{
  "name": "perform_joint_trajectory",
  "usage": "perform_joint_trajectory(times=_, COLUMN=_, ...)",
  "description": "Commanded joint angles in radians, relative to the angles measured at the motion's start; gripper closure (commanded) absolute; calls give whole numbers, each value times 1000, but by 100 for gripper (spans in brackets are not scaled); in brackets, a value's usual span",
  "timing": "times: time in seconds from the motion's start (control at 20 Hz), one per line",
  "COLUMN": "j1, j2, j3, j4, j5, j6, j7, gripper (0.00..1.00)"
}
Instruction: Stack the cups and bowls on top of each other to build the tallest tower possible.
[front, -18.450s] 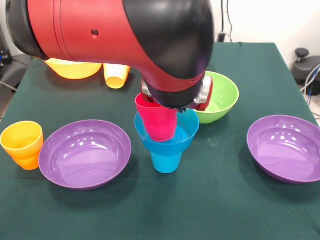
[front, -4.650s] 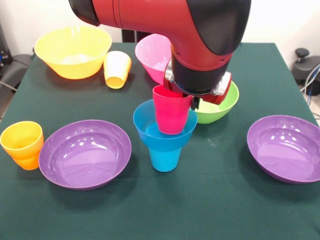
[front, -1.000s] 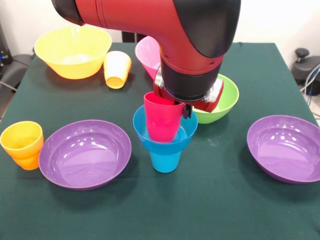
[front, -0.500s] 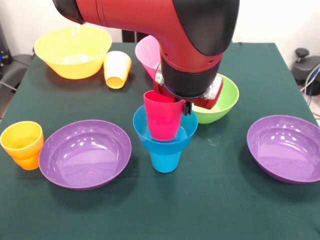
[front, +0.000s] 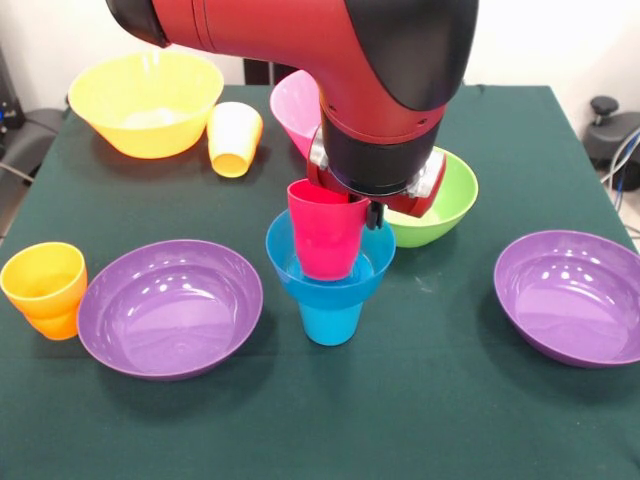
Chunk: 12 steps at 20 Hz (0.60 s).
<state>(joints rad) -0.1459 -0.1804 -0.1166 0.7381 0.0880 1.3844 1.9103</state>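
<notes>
- The red and black arm fills the upper middle of the view; its gripper (front: 368, 210) sits at the red cup's rim, but whether it pinches the rim cannot be told.
- Small blue bowl (front: 330, 262), glossy, rests on the blue cup (front: 331, 320) at table centre.
- Red cup (front: 326, 230), stepped and tilted, stands inside that bowl.
- Lime green bowl (front: 448, 200) sits just behind.

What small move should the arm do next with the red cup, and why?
Probably lower the red cup a little and set it upright before letting go. It sits tilted inside the small blue bowl, which rests on the blue cup, and the gripper is at the red cup's rim. The view does not show whether the red cup's base touches the bowl's bottom.
</notes>
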Motion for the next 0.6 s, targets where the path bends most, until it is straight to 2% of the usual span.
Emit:
perform_joint_trajectory(times=0.05, j1=2, j2=9, j3=47, j4=110, j5=-33, j6=-91, j7=65, gripper=100)
perform_joint_trajectory(times=0.6, j1=8, j2=-26, j3=47, j4=183, j5=-30, j6=-131, j7=67, gripper=100)
